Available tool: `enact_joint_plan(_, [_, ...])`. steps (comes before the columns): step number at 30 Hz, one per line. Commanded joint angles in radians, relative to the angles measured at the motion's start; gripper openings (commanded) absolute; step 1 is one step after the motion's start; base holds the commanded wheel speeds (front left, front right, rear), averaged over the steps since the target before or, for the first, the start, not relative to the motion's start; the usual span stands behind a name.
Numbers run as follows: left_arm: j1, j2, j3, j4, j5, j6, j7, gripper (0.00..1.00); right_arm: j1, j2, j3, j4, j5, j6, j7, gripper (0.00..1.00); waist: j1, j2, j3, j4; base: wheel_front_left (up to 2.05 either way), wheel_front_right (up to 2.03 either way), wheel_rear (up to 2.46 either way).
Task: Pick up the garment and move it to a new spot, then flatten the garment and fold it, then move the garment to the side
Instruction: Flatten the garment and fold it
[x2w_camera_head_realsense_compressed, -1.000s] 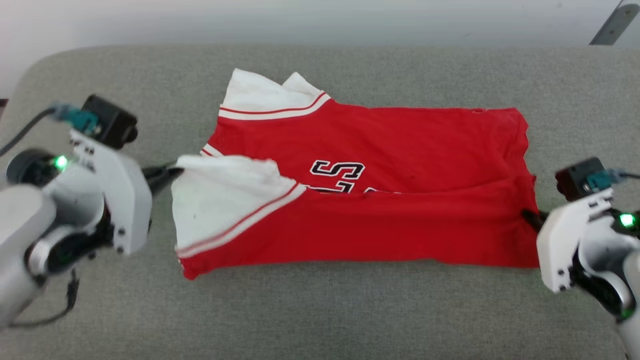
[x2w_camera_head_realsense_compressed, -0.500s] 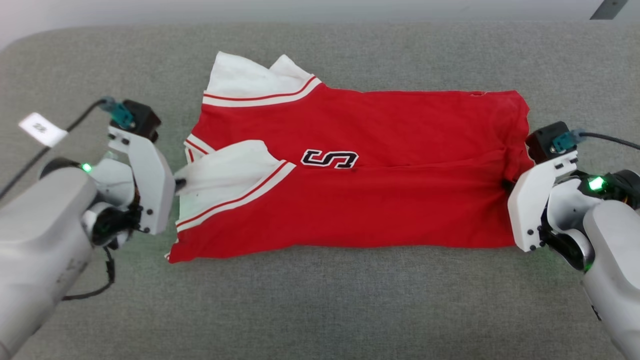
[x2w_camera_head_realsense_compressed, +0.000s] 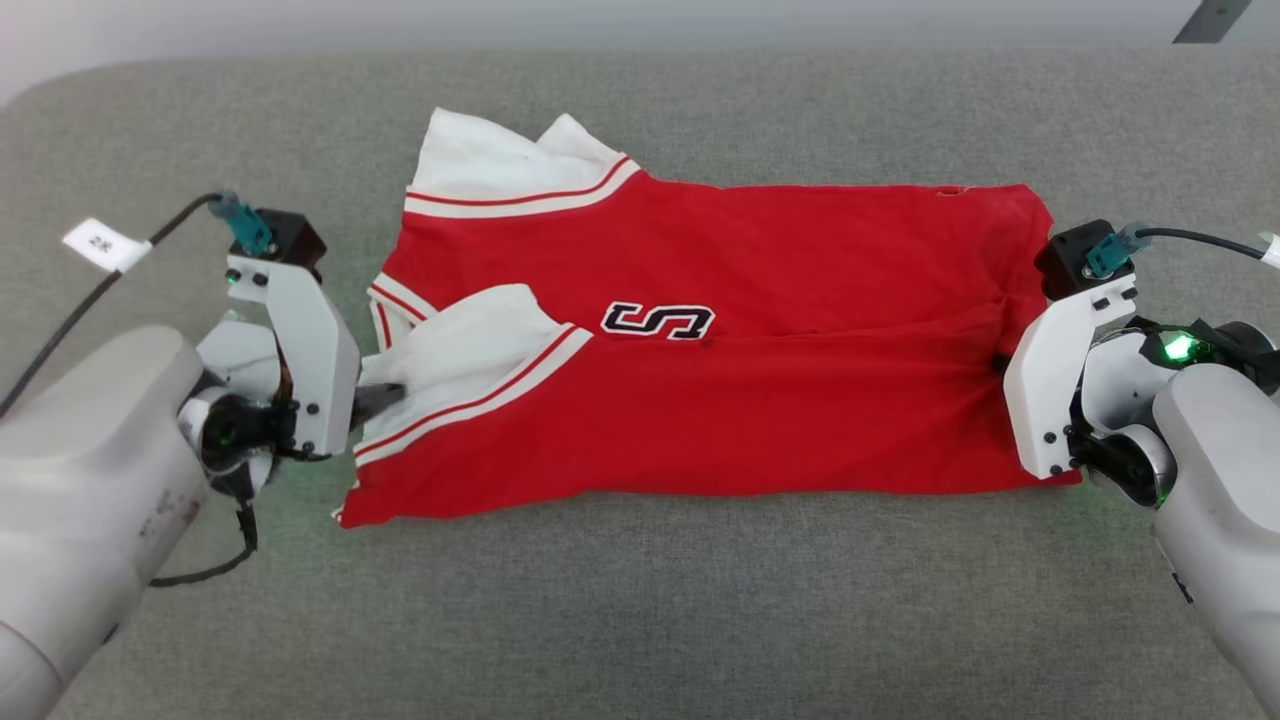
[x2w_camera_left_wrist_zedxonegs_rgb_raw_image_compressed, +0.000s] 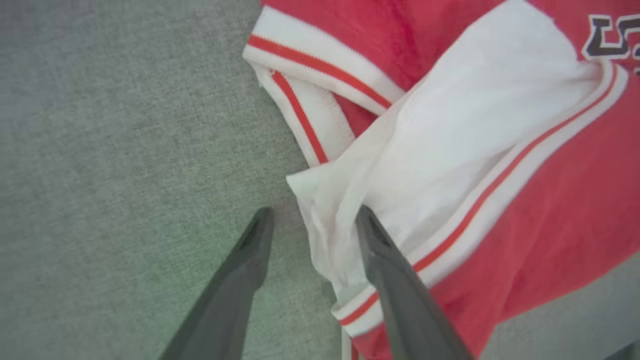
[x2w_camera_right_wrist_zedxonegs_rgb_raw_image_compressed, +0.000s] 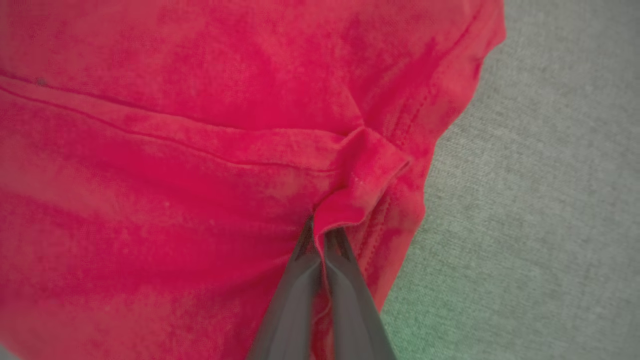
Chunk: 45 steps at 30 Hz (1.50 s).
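Left wrist view: my left gripper (x2w_camera_left_wrist_zedxonegs_rgb_raw_image_compressed: 312, 214) stands spread astride the sleeve (x2w_camera_left_wrist_zedxonegs_rgb_raw_image_compressed: 450, 125) edge, holding nothing. My right gripper (x2w_camera_right_wrist_zedxonegs_rgb_raw_image_compressed: 320, 230) pinches the hem (x2w_camera_right_wrist_zedxonegs_rgb_raw_image_compressed: 365, 165) of the garment (x2w_camera_head_realsense_compressed: 700, 340), which lies half-folded on the cushion (x2w_camera_head_realsense_compressed: 640, 620). I'd lower that hem flat, then let go.

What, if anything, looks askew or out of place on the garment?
The near white sleeve lies crumpled and slanted across the garment, its end bunched at the open left gripper. At the opposite end the right gripper is shut on a puckered pinch of hem, pulling creases. Otherwise it lies flat.
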Motion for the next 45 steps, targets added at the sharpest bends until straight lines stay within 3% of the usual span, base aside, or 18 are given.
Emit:
enact_joint_plan(1, [-0.013, -0.007, 0.001, 0.006, -0.004, 0.002, -0.008, 1.0, 0.013, 0.013, 0.015, 0.035, 0.005, -0.002, -0.002, 0.39, 0.0, -0.0001, -0.008, 0.006, 0.0, 0.0, 0.0])
enact_joint_plan(2, [-0.02, -0.007, 0.0, 0.004, 0.001, 0.002, -0.009, 1.0, 0.007, 0.012, 0.014, 0.043, 0.004, -0.002, -0.01, 0.45, 0.0, -0.0001, -0.012, 0.008, 0.0, 0.0, 0.0])
enact_joint_plan(4, [-0.025, -0.003, -0.006, -0.005, 0.005, 0.002, -0.003, 1.0, 0.002, 0.01, 0.016, 0.052, 0.004, -0.002, -0.026, 0.88, 0.0, -0.0001, -0.022, 0.014, 0.0, 0.0, 0.0])
enact_joint_plan(5, [-0.03, 0.0, -0.008, -0.01, 0.009, 0.002, -0.001, 1.0, 0.001, 0.009, 0.015, 0.053, 0.008, -0.002, -0.036, 1.0, 0.0, -0.0001, -0.027, 0.017, 0.0, 0.0, 0.0])
enact_joint_plan(12, [-0.022, 0.007, -0.011, -0.032, -0.023, 0.009, 0.067, 1.0, 0.007, -0.005, -0.012, 0.047, -0.005, -0.002, -0.174, 1.0, 0.0, -0.0001, -0.058, 0.035, 0.0, 0.0, 0.0])
enact_joint_plan(22, [0.039, 0.033, -0.004, -0.134, -0.113, 0.121, 0.212, 1.0, 0.056, 0.029, -0.148, 0.009, -0.113, -0.002, -0.492, 1.0, 0.0, -0.0001, -0.093, 0.021, 0.0, 0.0, 0.0])
enact_joint_plan(30, [0.097, 0.075, -0.011, -0.235, -0.126, 0.192, 0.239, 1.0, 0.116, 0.076, -0.28, -0.054, -0.211, -0.002, -0.612, 1.0, 0.0, -0.0001, -0.108, -0.005, 0.0, 0.0, 0.0])
enact_joint_plan(37, [0.168, 0.084, -0.004, -0.206, -0.108, 0.166, 0.135, 1.0, 0.216, 0.139, -0.378, -0.213, -0.283, -0.002, -0.628, 1.0, 0.0, -0.0001, -0.1, -0.04, 0.0, 0.0, 0.0])
enact_joint_plan(45, [0.25, 0.035, -0.002, -0.06, -0.132, 0.096, 0.078, 1.0, 0.367, 0.183, -0.433, -0.425, -0.317, -0.002, -0.511, 1.0, 0.0, -0.0001, -0.087, -0.068, 0.0, 0.0, 0.0])
